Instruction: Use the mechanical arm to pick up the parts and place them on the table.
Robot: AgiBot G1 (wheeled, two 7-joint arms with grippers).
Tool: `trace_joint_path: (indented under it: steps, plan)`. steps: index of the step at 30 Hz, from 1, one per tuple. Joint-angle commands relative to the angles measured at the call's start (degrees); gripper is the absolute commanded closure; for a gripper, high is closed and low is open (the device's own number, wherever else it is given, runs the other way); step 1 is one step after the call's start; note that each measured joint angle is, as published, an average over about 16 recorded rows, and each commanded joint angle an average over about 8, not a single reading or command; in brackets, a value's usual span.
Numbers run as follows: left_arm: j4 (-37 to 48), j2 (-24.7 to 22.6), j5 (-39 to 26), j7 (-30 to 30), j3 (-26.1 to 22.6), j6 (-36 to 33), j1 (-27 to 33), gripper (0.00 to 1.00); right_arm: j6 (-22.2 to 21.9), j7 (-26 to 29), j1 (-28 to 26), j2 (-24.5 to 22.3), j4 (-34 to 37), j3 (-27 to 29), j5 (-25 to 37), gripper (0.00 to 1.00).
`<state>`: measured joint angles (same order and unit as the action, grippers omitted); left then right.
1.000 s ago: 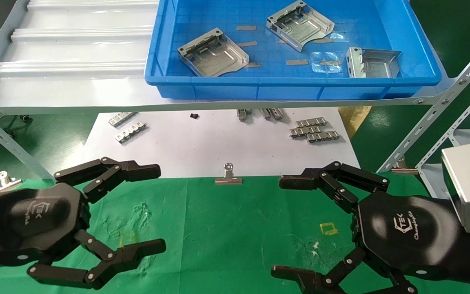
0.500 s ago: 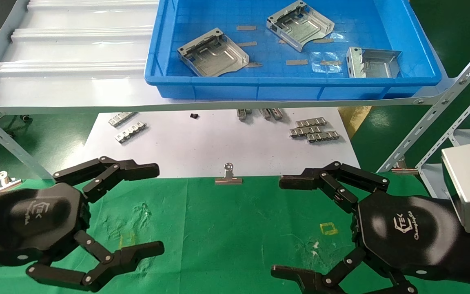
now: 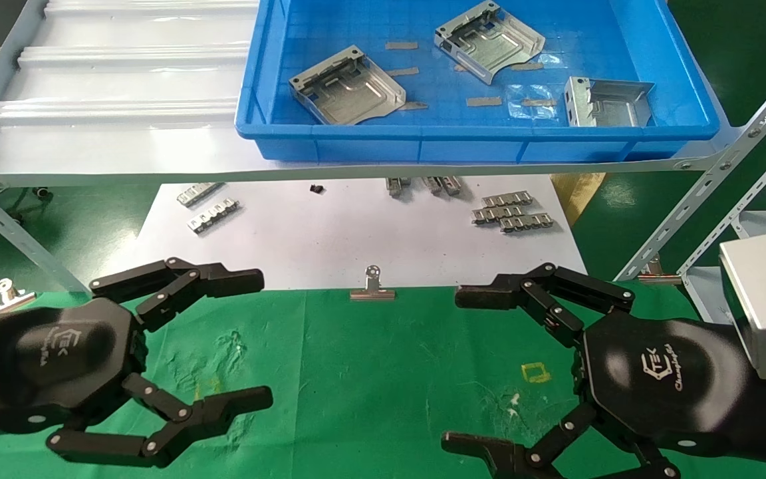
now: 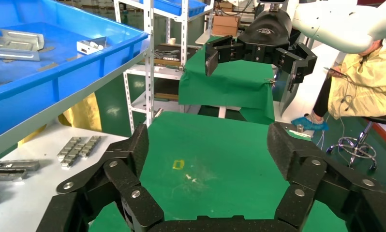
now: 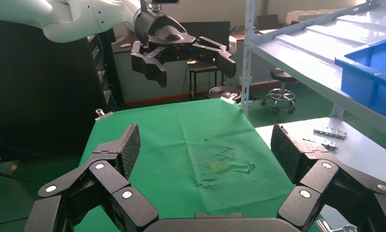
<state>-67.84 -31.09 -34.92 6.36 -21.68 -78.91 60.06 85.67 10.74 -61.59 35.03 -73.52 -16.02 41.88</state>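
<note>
Three grey sheet-metal parts lie in a blue bin (image 3: 476, 143) on the shelf: one at the left (image 3: 346, 85), one at the back (image 3: 487, 38), one at the right (image 3: 606, 102). My left gripper (image 3: 256, 342) hovers open and empty over the left of the green table (image 3: 370, 372). My right gripper (image 3: 463, 369) hovers open and empty over the right of it. Both are well short of the bin. In the left wrist view my open left gripper (image 4: 208, 145) faces the cloth; in the right wrist view my right gripper (image 5: 205, 145) does too.
A pale ribbed shelf (image 3: 124, 100) carries the bin above a white sheet (image 3: 356, 239) with small toothed strips (image 3: 509, 213). A silver binder clip (image 3: 372, 287) sits at the cloth's far edge. Yellow square marks (image 3: 534, 372) lie on the cloth. Slanted shelf struts (image 3: 709, 186) stand at right.
The left gripper narrowed its jaws very slightly, starting to close; it is still open. The right gripper and the parts have not moved.
</note>
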Motion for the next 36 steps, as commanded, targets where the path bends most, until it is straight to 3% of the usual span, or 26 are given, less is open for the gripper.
trace_joint_path:
  steps: [1, 29, 36]
  plan:
    - [0.0, 0.0, 0.0, 0.0, 0.0, 0.0, 0.0, 1.00, 0.0, 0.0, 0.0, 0.0, 0.0, 0.0, 0.0, 0.00]
    - [0.0, 0.0, 0.0, 0.0, 0.0, 0.0, 0.0, 1.00, -0.2, -0.1, -0.1, -0.1, 0.0, 0.1, 0.1, 0.00]
    - [0.0, 0.0, 0.0, 0.0, 0.0, 0.0, 0.0, 1.00, -3.2, 0.6, -5.8, 0.9, 1.3, 0.5, 2.2, 0.00]
